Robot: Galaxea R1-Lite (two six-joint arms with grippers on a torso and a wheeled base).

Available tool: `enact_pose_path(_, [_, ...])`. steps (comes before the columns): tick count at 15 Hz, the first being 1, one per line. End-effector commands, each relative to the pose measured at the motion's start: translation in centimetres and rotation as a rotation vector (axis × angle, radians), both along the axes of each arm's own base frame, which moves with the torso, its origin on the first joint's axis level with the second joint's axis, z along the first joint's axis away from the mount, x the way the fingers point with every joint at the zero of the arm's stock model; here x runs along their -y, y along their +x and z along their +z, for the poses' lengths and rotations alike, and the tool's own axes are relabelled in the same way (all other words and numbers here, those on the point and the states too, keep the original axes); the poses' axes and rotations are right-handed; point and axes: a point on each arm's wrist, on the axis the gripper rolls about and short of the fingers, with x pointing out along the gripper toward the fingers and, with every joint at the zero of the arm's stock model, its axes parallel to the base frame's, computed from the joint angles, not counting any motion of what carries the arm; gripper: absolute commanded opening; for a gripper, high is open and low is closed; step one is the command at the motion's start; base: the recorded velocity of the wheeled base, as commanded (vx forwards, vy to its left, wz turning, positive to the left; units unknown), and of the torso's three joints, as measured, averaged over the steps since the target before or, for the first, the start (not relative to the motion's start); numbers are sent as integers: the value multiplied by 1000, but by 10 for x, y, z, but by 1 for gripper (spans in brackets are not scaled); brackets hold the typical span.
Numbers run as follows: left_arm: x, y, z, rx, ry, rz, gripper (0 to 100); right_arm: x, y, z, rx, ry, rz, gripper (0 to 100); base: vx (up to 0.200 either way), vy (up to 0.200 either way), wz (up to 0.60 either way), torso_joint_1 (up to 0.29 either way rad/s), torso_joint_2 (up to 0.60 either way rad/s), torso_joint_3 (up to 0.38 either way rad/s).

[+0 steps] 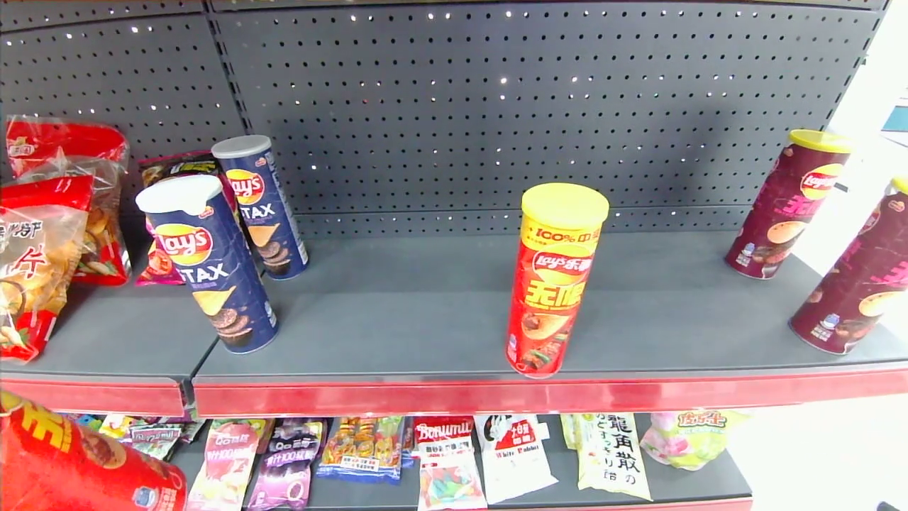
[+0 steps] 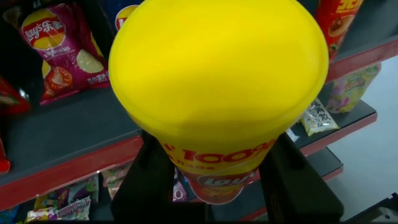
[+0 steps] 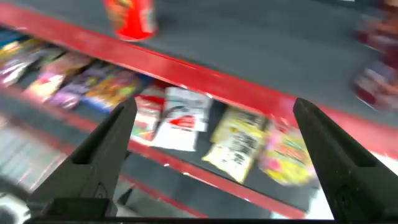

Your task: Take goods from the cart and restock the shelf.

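Chip canister (image 2: pixel 217 93) clamped round its body by left gripper (image 2: pixel 217 186); right gripper (image 3: pixel 214 112) spread wide, empty. Canister judged light, rigid, smooth-sided, crushable; best gripped across middle.

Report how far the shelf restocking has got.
Done: one red can stands upright near the front edge of the shelf, between the blue cans and the maroon cans. In hand: the left gripper is shut on a second red can, not yet shelved. The right gripper is open and empty. Left: setting the held can on the shelf.
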Motion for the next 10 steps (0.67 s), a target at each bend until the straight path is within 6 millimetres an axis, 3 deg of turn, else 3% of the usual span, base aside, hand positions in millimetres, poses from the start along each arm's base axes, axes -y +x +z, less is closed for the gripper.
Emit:
enact_pose_path(1, [1, 7, 2, -26, 0, -13, 0, 9, -37, -45, 26, 12, -333, 100, 0, 0, 0, 0, 0, 0])
enact_pose_path(3, [1, 7, 2, -29, -4, -45, 0, 10, -25, -69, 19, 10, -442, 100, 0, 0, 0, 0, 0, 0])
enact_pose_path(4, [2, 6, 2, -26, -6, -59, 0, 9, -19, -73, 100, 60, -381, 100, 0, 0, 0, 0, 0, 0])
enact_pose_path(8, [2, 5, 3, -12, -23, -59, 0, 4, -19, -80, 50, 82, -189, 100, 0, 0, 0, -1, 2, 13])
enact_pose_path(10, [2, 8, 5, 6, -36, -70, 0, 4, -19, -80, 34, 102, -203, 100, 0, 0, 0, 0, 0, 0])
